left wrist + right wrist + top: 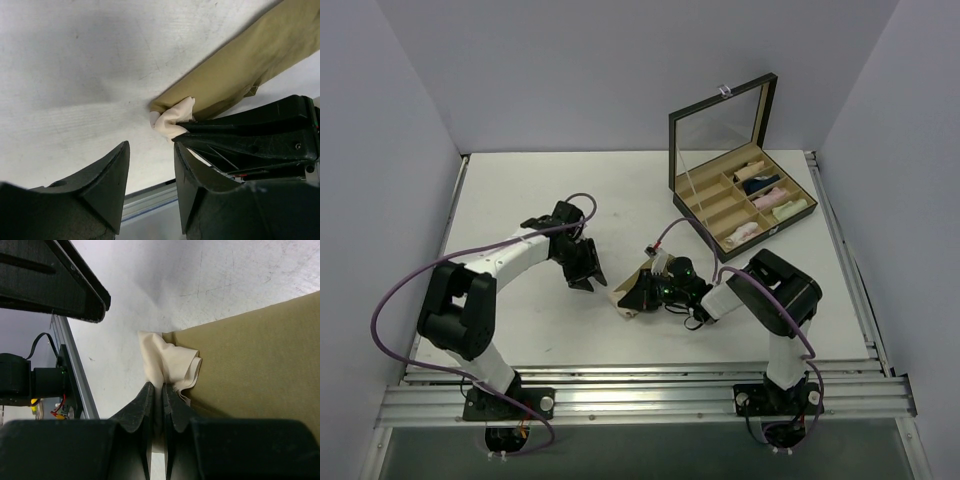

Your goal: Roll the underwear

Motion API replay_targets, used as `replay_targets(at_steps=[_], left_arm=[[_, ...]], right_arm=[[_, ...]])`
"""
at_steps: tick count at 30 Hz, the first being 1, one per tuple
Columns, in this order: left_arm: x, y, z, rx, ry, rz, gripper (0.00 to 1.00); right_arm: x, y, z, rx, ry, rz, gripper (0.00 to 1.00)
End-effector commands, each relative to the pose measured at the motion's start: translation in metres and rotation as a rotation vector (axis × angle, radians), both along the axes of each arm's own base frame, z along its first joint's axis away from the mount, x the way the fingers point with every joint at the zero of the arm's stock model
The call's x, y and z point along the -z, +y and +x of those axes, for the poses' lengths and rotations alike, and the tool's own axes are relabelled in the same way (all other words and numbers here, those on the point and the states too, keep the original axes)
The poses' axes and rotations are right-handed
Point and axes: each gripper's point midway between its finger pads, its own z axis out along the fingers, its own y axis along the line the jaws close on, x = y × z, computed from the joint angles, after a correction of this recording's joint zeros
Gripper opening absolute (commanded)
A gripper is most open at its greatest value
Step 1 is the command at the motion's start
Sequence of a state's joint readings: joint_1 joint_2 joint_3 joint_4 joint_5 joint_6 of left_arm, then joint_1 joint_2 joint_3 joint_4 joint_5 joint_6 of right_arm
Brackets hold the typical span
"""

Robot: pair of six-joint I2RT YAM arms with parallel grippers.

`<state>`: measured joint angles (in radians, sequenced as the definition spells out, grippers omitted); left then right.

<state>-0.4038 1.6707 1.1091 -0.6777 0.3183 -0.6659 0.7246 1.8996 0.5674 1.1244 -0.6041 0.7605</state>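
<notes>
The tan-beige underwear [250, 355] lies flat on the white table, with its paler band [170, 360] bunched up at one edge. My right gripper [159, 387] is shut on that pale band. In the top view the right gripper [638, 293] covers most of the underwear [623, 300]. My left gripper [150, 150] is open and empty, just left of the bunched band [172, 120] and apart from it. It also shows in the top view [586, 277]. A pinkish-white roll [742, 232] lies in the box; I cannot tell if it is the white brief.
An open compartment box [720, 215] with a raised mirrored lid [720, 125] stands at the back right. It holds a navy roll [760, 183], a mint-green roll [790, 208] and other rolls. The metal rail [640, 395] runs along the near table edge.
</notes>
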Motion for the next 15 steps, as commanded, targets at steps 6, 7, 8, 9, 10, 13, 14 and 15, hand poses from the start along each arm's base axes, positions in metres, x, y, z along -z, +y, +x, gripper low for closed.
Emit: replay_targets(at_steps=[6, 7, 8, 9, 10, 13, 14, 15], left_arm=[[-0.004, -0.032, -0.013, -0.218, 0.12, 0.044, 0.53], [-0.003, -0.036, -0.016, -0.212, 0.12, 0.056, 0.53], [-0.003, -0.039, -0.015, -0.22, 0.123, 0.055, 0.53], [0.001, -0.042, -0.016, -0.219, 0.13, 0.058, 0.53], [0.002, -0.044, -0.019, -0.217, 0.141, 0.069, 0.53], [0.01, -0.044, -0.021, -0.233, 0.153, 0.106, 0.53], [0.012, -0.043, -0.02, -0.247, 0.157, 0.12, 0.53], [0.014, -0.041, -0.021, -0.253, 0.166, 0.135, 0.53]], right_arm=[[-0.021, 0.0, 0.006, 0.009, -0.061, 0.069, 0.0], [-0.021, -0.001, 0.006, 0.013, -0.062, 0.069, 0.0], [-0.021, -0.001, 0.006, 0.013, -0.062, 0.067, 0.0], [-0.02, -0.002, 0.006, 0.015, -0.063, 0.065, 0.0], [-0.021, -0.001, 0.006, 0.013, -0.064, 0.067, 0.0], [-0.021, -0.002, 0.005, 0.014, -0.064, 0.066, 0.0], [-0.021, -0.003, 0.005, 0.015, -0.066, 0.065, 0.0], [-0.02, -0.003, 0.005, 0.015, -0.065, 0.064, 0.0]])
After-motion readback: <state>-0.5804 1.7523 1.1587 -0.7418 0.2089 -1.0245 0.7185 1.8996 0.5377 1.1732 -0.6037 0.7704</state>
